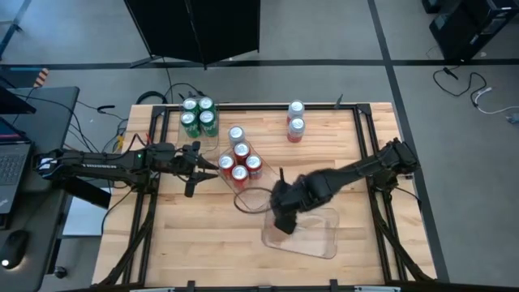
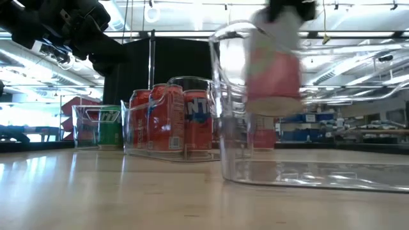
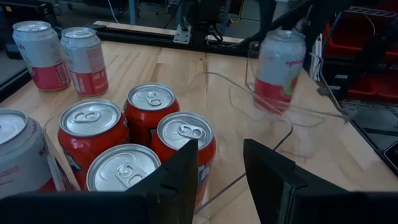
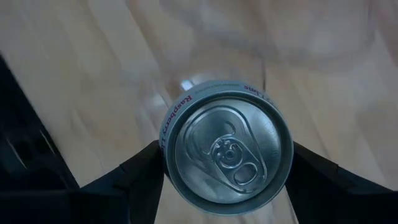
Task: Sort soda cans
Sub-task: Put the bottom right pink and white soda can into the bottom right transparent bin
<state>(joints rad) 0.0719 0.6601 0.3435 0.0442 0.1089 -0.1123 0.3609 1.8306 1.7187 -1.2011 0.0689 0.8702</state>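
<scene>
Right gripper [image 4: 227, 163] pinching silver can [image 4: 227, 154] over empty tray [image 1: 318, 237]; left gripper [image 3: 221, 171] spread, idle; greens [image 1: 199, 115], reds [image 1: 241, 161] trayed; three silver cans [image 1: 295, 120] left.

Can [image 4: 227, 148] in right gripper [image 1: 284, 217] above near tray [image 1: 324, 242] — other cans [image 1: 241, 161] behind, leftward

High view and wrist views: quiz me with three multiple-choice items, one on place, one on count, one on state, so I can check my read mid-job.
1. Where is the right gripper?
A. over the clear tray
B. over the green cans
C. off the table

2. How many red cans stand in the middle tray?
A. two
B. four
C. six

3. The right jaws are:
A. open, empty
B. shut on a silver-grey can
C. shut on a green can

Key: A, the high view shows it over the near tray; B, four red cans counted there; B, the can sits between its fingers.
</scene>
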